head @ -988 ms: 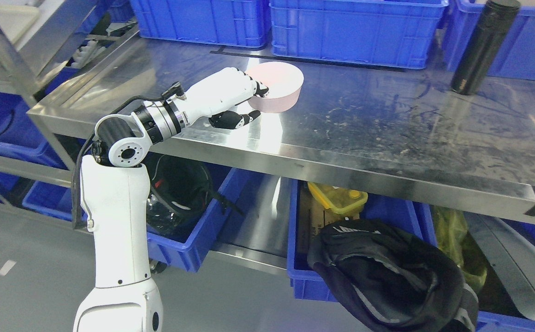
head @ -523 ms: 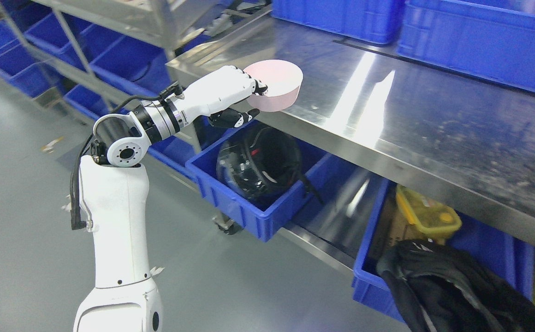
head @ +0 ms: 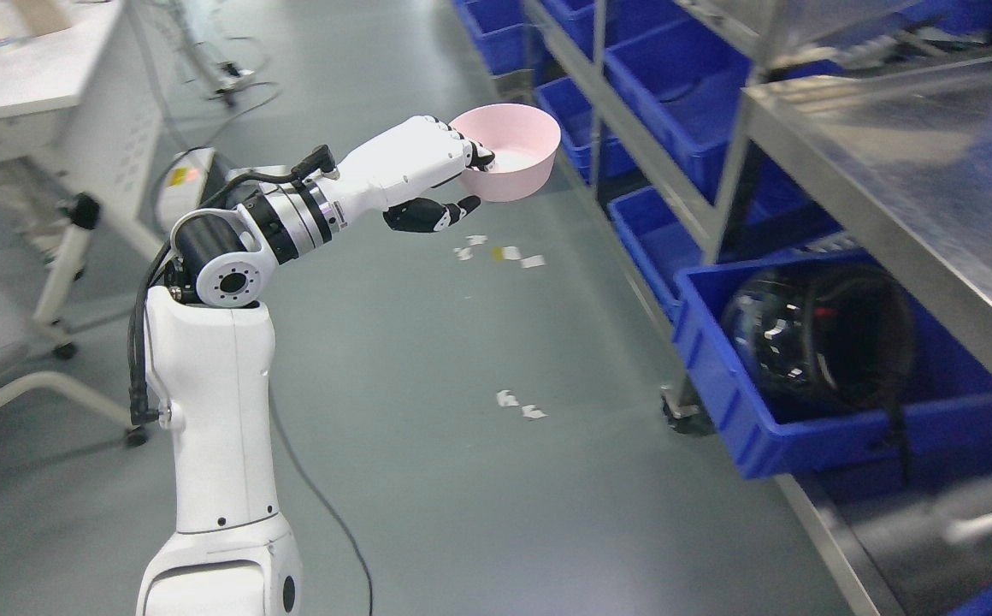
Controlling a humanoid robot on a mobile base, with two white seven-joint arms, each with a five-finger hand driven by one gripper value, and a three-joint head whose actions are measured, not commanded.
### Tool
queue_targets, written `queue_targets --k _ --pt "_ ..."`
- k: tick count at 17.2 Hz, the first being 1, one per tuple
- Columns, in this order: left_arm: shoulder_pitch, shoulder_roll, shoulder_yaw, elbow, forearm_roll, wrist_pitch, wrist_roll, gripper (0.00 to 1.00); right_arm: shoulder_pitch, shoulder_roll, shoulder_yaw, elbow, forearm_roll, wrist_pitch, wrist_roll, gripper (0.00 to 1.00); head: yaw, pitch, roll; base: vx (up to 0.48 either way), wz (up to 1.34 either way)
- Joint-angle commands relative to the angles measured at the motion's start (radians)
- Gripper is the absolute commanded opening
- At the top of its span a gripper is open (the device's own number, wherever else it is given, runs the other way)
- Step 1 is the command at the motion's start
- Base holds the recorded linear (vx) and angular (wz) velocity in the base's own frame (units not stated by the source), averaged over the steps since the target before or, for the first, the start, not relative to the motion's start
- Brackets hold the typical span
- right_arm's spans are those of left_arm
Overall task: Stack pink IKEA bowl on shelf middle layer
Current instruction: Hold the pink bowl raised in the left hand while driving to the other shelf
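Far left you have a white table (head: 26, 81) on castors, nothing to do with the job. Left arm comes up from the lower left; your left hand (head: 453, 184) is pinching the pink bowl (head: 509, 162) by its near rim, fingers (head: 449, 141) hooked over the top edge, thumb (head: 428, 214) under and outside the wall. Bowl is upright, mouth up, held in the air over bare floor (head: 428, 411), not touching anything. Paper scraps (head: 500, 254) lie on the floor below it.

Right hand isn't in view.

Key relation: the shelf (head: 906, 171) is well off to the right of the bowl, with open floor between. The steel middle layer runs from the upper middle away to the lower right; the bowl has just come from over it and is being turned away to the left. Below that layer sit blue bins (head: 718, 402), one holding a black helmet (head: 821, 338).

No second bowl to stack onto is visible on the part of the shelf in view, so my read is you're mid-carry, with the target still to be found.
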Motion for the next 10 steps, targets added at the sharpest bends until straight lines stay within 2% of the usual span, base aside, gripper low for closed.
queue_targets --k 1,5,10 --pt "-0.002 0.017 0.001 -0.002 0.0 0.0 0.0 0.01 0.023 -0.017 0.0 -0.017 0.0 0.0 0.004 1.0 0.0 0.0 0.0 -0.036 1.26" --pt "0.011 0.017 -0.028 -0.002 0.018 0.0 0.0 0.01 0.023 -0.017 -0.001 -0.017 0.0 0.0 0.004 1.0 0.0 0.0 0.0 0.033 0.93" --pt "0.018 0.017 -0.051 0.0 0.02 0.0 0.005 0.01 0.023 -0.017 0.0 -0.017 0.0 0.0 0.004 1.0 0.0 0.0 0.0 0.124 0.24"
